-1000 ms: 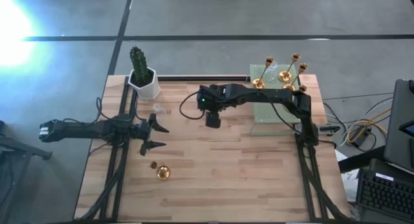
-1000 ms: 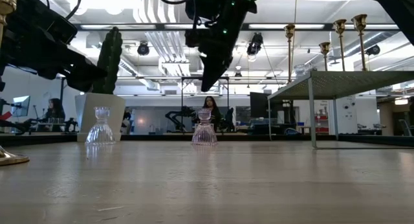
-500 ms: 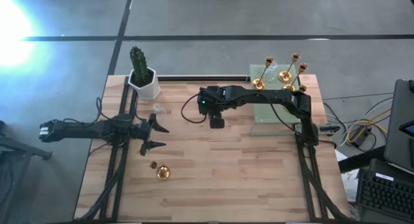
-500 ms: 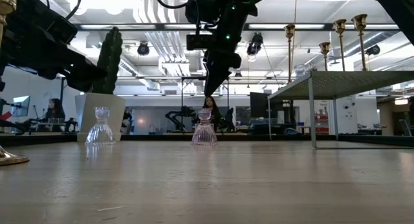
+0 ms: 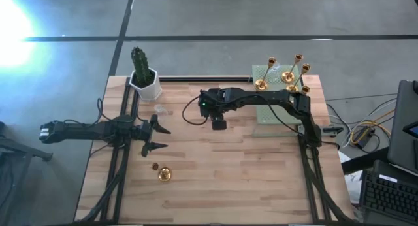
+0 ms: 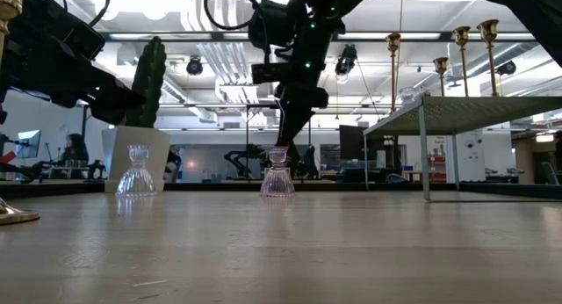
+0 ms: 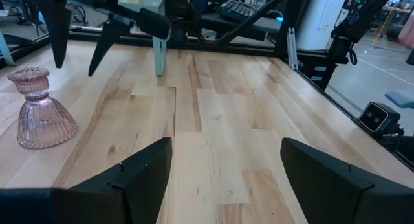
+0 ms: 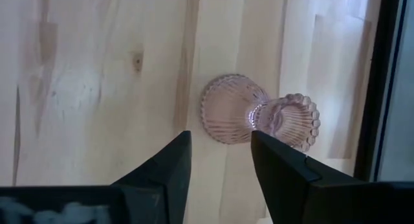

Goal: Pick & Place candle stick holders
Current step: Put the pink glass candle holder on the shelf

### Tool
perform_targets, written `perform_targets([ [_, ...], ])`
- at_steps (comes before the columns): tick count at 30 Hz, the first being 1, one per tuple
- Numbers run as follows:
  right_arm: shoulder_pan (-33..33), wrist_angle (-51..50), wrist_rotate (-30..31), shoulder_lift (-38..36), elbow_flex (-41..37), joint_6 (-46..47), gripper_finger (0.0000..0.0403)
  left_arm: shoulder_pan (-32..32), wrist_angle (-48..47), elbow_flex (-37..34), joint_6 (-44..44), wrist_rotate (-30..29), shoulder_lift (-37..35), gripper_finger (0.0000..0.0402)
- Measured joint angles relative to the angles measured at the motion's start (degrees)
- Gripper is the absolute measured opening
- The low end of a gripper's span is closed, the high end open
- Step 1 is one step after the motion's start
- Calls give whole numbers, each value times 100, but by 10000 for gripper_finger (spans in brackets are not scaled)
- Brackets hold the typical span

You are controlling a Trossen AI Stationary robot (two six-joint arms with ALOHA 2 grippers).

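A pink ribbed glass candle stick holder (image 8: 228, 111) stands upright on its wide base near the table's middle (image 6: 278, 176) (image 7: 39, 117). My right gripper (image 8: 220, 160) (image 6: 285, 139) hangs open just above it, fingers slanting down; its tips show apart over the holder's cup and touch nothing. The gripper hides the holder from the high view (image 5: 219, 123). A clear glass holder (image 5: 159, 110) (image 6: 136, 172) stands farther left. A gold holder (image 5: 162, 174) stands on the table near the left front. My left gripper (image 5: 155, 138) (image 7: 226, 179) waits open at the left.
A raised green rack (image 5: 271, 113) (image 6: 465, 106) at the back right carries several upright gold holders (image 5: 285, 74) (image 6: 462, 39). A white pot with a cactus (image 5: 145, 81) (image 6: 146, 119) stands at the back left. Bare wood lies between the arms and toward the near edge.
My right gripper has come down toward the pink holder and rolled about its own axis; its tips now hang just over the holder's cup. The holder has stayed where it was.
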Motion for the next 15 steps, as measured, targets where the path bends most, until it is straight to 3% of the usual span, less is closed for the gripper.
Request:
perform_targets([
  [8, -33, 67, 151, 3, 275, 179, 152, 0, 0, 0, -1, 0, 0, 294],
  [15, -76, 302, 154, 3, 398, 41, 189, 0, 0, 0, -1, 0, 0, 294],
])
